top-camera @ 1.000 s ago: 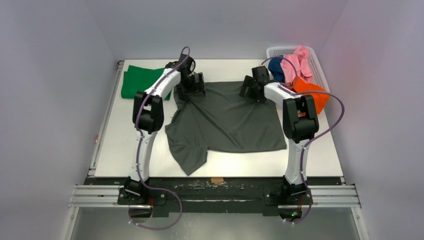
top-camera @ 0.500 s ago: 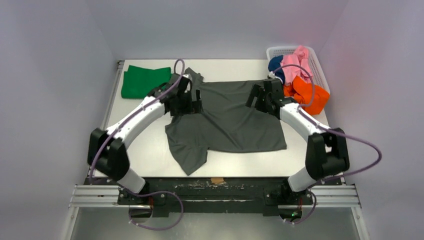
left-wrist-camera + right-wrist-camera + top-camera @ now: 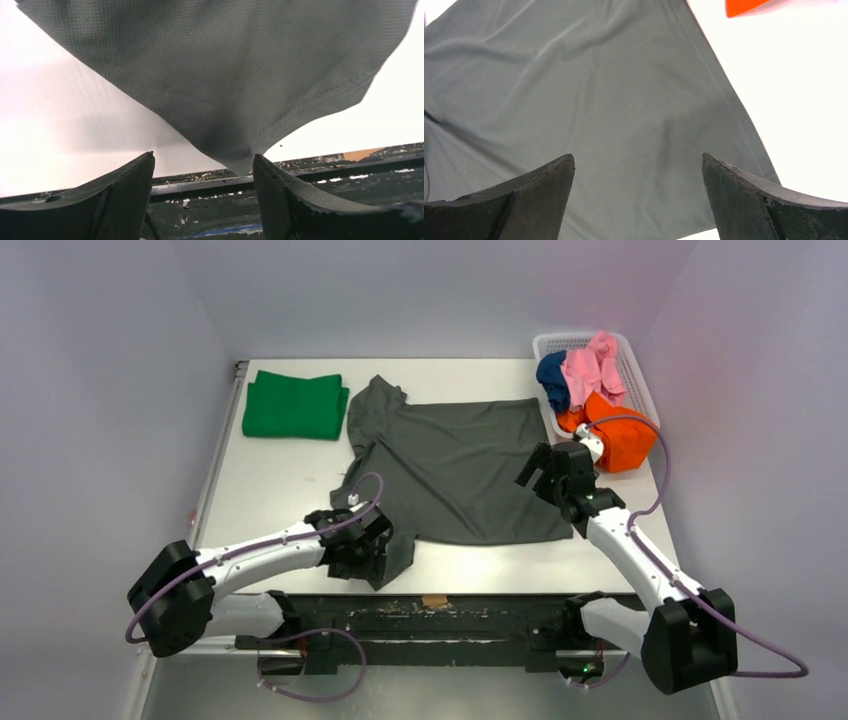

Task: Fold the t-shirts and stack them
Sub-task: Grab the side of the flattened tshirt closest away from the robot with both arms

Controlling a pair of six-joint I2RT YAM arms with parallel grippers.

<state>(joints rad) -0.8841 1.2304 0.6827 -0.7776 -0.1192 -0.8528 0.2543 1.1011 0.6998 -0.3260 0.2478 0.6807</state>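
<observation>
the left tool (image 3: 202, 158) is open wide, its two fingers straddling the tip of the near sleeve (image 3: 235, 145) of the dark grey shirt (image 3: 460, 465) without closing on it. the right tool (image 3: 638, 159) is open even wider and holds nothing; it hangs over the shirt's hem end, near its right edge.

the step in hand looks like folding that sleeve in. the left tool should sink until the sleeve tip sits deep between the fingers, pinch it whole, then lift low and carry it over the body. the right tool could pin the cloth so it does not drag.

the shirt lies spread on the middle of the bench (image 3: 250, 520). its neck points left and its hem points right, near the basket (image 3: 560, 340), so its long axis runs left to right.
</observation>
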